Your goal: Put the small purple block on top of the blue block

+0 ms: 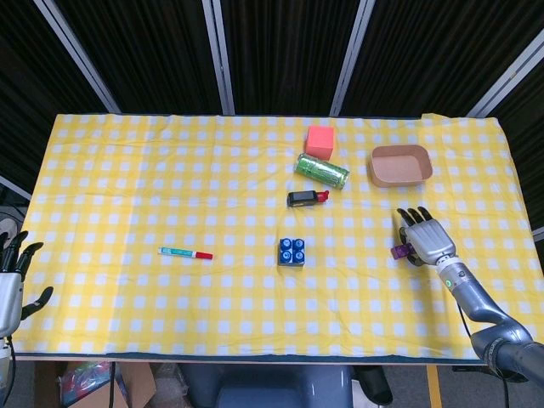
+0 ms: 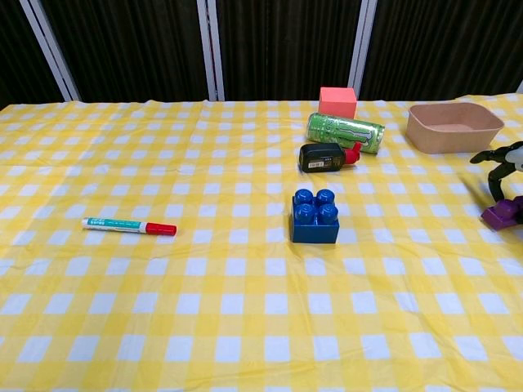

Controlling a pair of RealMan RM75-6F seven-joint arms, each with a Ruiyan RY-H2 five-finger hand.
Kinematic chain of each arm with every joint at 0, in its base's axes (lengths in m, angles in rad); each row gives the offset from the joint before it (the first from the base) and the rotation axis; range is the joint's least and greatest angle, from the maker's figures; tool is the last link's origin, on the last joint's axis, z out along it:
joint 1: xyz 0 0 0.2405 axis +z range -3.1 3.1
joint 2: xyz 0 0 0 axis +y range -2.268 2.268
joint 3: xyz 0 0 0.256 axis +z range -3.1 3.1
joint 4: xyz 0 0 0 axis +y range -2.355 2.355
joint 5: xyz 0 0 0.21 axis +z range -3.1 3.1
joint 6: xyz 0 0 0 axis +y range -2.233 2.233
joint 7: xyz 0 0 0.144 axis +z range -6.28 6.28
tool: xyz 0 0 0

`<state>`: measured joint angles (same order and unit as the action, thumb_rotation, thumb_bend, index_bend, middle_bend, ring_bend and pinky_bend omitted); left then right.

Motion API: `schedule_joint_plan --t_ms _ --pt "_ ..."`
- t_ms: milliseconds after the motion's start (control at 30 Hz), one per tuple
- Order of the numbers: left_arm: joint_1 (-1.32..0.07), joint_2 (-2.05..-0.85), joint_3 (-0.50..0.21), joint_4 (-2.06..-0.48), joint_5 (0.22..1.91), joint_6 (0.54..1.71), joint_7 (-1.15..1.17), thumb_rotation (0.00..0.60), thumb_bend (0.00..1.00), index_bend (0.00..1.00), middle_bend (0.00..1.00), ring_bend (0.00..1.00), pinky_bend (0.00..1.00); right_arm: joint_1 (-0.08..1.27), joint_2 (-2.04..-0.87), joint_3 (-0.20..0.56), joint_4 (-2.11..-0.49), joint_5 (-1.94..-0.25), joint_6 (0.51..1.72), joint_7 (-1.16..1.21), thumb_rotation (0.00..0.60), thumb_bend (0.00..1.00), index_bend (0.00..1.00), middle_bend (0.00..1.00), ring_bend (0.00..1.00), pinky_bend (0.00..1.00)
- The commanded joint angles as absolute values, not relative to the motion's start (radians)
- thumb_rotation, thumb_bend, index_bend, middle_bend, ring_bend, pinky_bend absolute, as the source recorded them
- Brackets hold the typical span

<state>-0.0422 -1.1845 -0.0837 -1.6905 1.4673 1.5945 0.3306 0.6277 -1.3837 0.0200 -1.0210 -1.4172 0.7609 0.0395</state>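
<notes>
While the right hand [image 1: 425, 237] hovered low over the right side of the table [image 1: 127, 170], its fingers [image 1: 414, 216] were spread and pointed away from the robot, and the small purple block [image 1: 401, 251] showed at the hand's inner edge. From the chest view the block [image 2: 502, 212] lay on or just above the yellow checked cloth with dark fingertips [image 2: 496, 159] arched over it; whether the hand actually gripped the block could not be told from either view.

The blue block [image 1: 291, 252] stood near the middle of the table, studs up, well apart from the purple one and to the left of it in both views. Nothing rested on top of it.

At the near left corner, off the table's edge, the left hand [image 1: 12, 280] was raised with its fingers apart and held nothing.

Beyond the blue block lay a small black object with a red end [image 1: 307, 198], then a green can [image 1: 322, 171] on its side, then a pink cube [image 1: 320, 140] toward the far edge. Right of the can sat a tan tray [image 1: 399, 165]. A marker [image 1: 185, 252] with a red cap lay left of the blue block.
</notes>
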Motion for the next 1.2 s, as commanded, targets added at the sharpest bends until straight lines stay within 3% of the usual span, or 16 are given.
schedule_joint_plan --t_ms 33,267,533,900,1033,1200 --pt "-0.043 -1.182 -0.084 -1.690 1.465 1.590 0.322 0.600 0.24 0.21 0.09 0.00 0.05 0.638 -1.344 0.042 -1.087 -1.382 0.746 0.002 0.600 0.49 0.61 0.04 0.01 0.00" --pt "-0.046 -1.174 -0.082 -1.689 1.467 1.582 0.296 0.600 0.24 0.21 0.09 0.00 0.05 0.653 -1.276 0.082 -1.232 -1.280 0.718 -0.105 0.600 0.51 0.62 0.04 0.01 0.00" --pt "-0.053 -1.172 -0.084 -1.676 1.464 1.570 0.283 0.600 0.24 0.22 0.09 0.00 0.05 0.681 -1.220 0.102 -1.456 -1.076 0.752 -0.391 0.600 0.51 0.64 0.05 0.01 0.00" --pt "-0.068 -1.169 -0.108 -1.639 1.415 1.536 0.235 0.600 0.24 0.22 0.09 0.00 0.05 0.759 -1.256 0.099 -1.818 -0.641 1.049 -0.860 0.600 0.57 0.66 0.05 0.02 0.00" --pt "-0.078 -1.166 -0.106 -1.633 1.417 1.517 0.214 0.600 0.24 0.22 0.09 0.00 0.05 0.809 -1.304 0.113 -1.892 -0.540 1.179 -0.993 0.600 0.61 0.68 0.05 0.02 0.00" --pt "-0.086 -1.166 -0.105 -1.628 1.419 1.504 0.199 0.600 0.24 0.22 0.09 0.00 0.05 0.846 -1.364 0.144 -1.923 -0.477 1.243 -1.030 0.600 0.67 0.69 0.05 0.03 0.00"
